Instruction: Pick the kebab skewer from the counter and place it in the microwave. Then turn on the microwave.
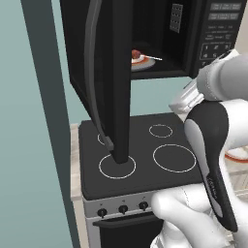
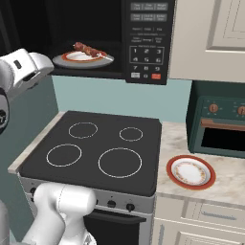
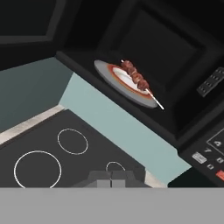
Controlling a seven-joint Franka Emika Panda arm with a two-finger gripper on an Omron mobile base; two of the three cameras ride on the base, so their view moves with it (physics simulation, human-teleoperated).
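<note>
Closest to my hand camera, the gripper (image 3: 111,178) shows its two dark fingertips pressed together, clenched on nothing, high over the black stovetop (image 3: 65,148). Ahead of it I see the kebab skewer (image 3: 136,77) lying on a plate (image 3: 109,72) inside the microwave (image 2: 143,43). Its door (image 1: 109,72) hangs open. Another red-rimmed plate (image 2: 191,172) sits on the counter (image 2: 225,182).

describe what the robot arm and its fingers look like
The arm is glossy white with rounded, bulbous segments, and a long black band runs down one link. In the right base view its white wrist carries a small dark mark. The fingers are small, blocky and dark grey.
</note>
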